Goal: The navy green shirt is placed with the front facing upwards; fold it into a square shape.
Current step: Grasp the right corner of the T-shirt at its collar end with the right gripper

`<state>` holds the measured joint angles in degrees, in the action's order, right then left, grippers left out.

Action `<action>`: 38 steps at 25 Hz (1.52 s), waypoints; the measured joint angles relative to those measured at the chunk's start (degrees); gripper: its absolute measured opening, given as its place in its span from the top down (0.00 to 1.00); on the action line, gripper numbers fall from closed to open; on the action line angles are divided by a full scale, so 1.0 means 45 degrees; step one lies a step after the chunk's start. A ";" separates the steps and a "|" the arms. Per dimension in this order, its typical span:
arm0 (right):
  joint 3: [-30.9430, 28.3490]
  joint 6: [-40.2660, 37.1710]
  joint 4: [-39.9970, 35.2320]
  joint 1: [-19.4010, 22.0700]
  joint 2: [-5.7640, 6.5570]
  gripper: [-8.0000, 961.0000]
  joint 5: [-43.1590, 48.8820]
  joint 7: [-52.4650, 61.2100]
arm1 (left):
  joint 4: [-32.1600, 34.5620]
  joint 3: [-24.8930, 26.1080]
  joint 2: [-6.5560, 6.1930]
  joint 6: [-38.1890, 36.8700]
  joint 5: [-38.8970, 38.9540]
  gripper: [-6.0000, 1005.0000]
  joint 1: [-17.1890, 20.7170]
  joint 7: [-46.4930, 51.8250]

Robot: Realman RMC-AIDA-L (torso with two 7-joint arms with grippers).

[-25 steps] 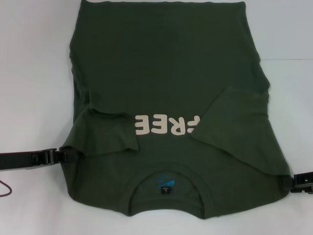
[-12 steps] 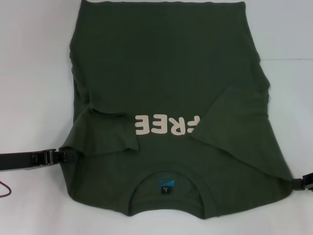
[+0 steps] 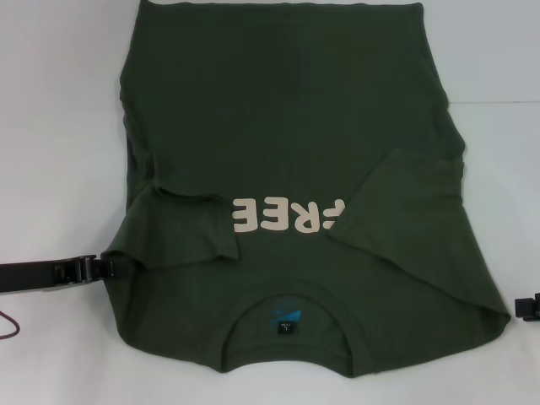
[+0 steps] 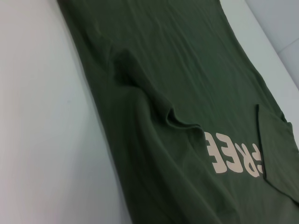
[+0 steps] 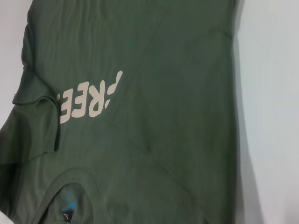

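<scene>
The navy green shirt (image 3: 287, 110) lies front up on the white table, collar toward me. Its cream letters (image 3: 283, 217) are partly covered by both sleeves, which are folded inward: one on the left (image 3: 181, 229), one on the right (image 3: 413, 211). A small blue label (image 3: 287, 319) shows inside the collar. My left gripper (image 3: 108, 268) sits at the shirt's left edge by the folded sleeve. My right gripper (image 3: 525, 308) is at the picture's right edge, just clear of the shirt's right shoulder corner. The shirt fills most of the left wrist view (image 4: 177, 70) and the right wrist view (image 5: 177, 93).
The white table (image 3: 59, 126) shows on both sides of the shirt. A dark red cable (image 3: 10, 327) lies by the left arm at the near left.
My right gripper has drawn away to the right, off the shirt's shoulder corner. The left gripper and the shirt have not moved.
</scene>
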<state>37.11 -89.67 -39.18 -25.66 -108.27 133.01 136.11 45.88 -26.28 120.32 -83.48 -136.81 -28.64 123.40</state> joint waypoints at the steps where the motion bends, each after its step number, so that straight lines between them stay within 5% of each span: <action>1: 0.0000 -0.0006 0.0000 0.0000 0.0009 0.90 0.0001 0.0024 | -0.0003 0.0000 0.0000 0.0013 0.0008 0.97 0.0006 -0.0004; 15: 0.0102 0.0096 -0.0005 -0.0440 -0.0146 0.39 0.0933 0.0468 | -0.0024 -0.0001 0.0011 0.0134 0.0153 0.97 0.0036 -0.0072; 38: 0.0124 0.0494 0.0131 -0.0739 -0.0461 0.39 0.1046 0.0475 | -0.0181 0.0001 0.0014 0.0311 0.0172 0.97 0.0036 -0.0141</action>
<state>37.66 -87.45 -38.59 -28.99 -110.35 137.72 138.25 45.06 -26.28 120.39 -82.08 -136.03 -28.47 122.77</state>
